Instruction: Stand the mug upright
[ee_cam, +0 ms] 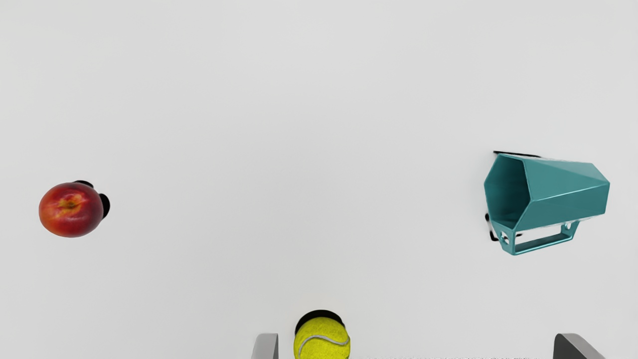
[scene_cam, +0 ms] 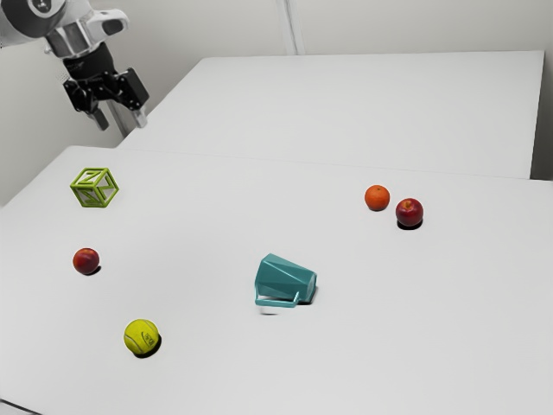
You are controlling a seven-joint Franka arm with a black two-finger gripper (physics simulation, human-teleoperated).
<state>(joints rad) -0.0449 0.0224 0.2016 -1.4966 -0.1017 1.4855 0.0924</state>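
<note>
Your hand: open, fingers apart and gripping nothing, raised at the exterior view's upper left (scene_cam: pixel 121 123)
Mug: teal, lying on its side on the counter before you (scene_cam: pixel 285 281)
Mug's mouth: facing left in the wrist view (ee_cam: pixel 507 192)
Nearest the mug: your tennis ball (scene_cam: pixel 141 336), apart from it

No readable text; the tennis ball (scene_cam: pixel 136 334) bears an illegible mark (scene_cam: pixel 148 338)

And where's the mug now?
In the exterior view, the mug lies on its side on the table, between the ball toward the exterior view's left and the orange toward the exterior view's right.
</note>
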